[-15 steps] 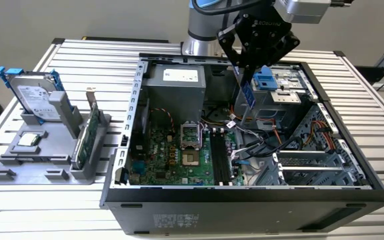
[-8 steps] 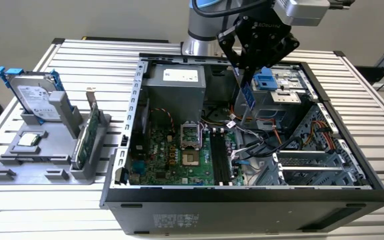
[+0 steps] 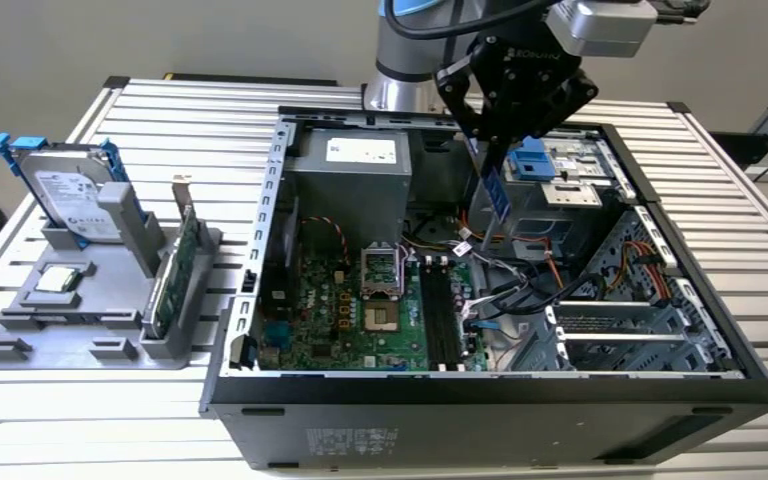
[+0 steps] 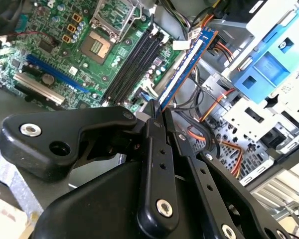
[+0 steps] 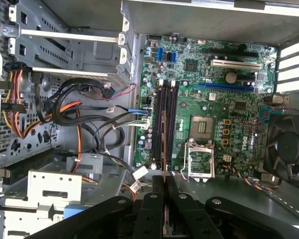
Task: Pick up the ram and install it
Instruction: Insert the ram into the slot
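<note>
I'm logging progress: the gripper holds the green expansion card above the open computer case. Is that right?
No: the gripper holds the ram, a thin blue stick, as the second wrist view shows. The green expansion card stands in the grey rack outside the computer case.

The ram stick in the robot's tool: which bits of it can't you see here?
1. Gripped end of the ram: second wrist view, pinched inside the tool.
2. Its chips and label: first wrist view, it is edge-on, just a thin line.
3. Its upper part: exterior view, the tool covers it; chips too small.
</note>
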{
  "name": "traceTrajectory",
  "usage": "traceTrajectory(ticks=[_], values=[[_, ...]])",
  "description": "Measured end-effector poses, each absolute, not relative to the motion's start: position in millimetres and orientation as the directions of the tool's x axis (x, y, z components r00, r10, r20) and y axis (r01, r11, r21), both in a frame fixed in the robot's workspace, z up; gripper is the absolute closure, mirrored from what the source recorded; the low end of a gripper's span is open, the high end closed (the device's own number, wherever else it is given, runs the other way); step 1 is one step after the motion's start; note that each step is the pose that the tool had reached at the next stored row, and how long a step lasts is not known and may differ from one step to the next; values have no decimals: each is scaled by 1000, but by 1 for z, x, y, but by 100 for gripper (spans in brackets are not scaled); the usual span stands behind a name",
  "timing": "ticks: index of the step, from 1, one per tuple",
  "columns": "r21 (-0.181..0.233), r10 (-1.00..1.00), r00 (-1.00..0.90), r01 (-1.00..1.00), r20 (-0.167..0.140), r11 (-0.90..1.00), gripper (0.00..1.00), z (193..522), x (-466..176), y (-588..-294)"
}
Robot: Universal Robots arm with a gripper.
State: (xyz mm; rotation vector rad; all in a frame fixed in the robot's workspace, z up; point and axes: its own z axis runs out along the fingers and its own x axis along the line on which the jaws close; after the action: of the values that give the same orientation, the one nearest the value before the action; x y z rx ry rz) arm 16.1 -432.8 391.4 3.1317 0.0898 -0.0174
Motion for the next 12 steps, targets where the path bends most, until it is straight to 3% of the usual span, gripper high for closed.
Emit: traceTrajectory(ticks=[12], values=[[9,55,998,56,-11,-998,100,387,17,-433]])
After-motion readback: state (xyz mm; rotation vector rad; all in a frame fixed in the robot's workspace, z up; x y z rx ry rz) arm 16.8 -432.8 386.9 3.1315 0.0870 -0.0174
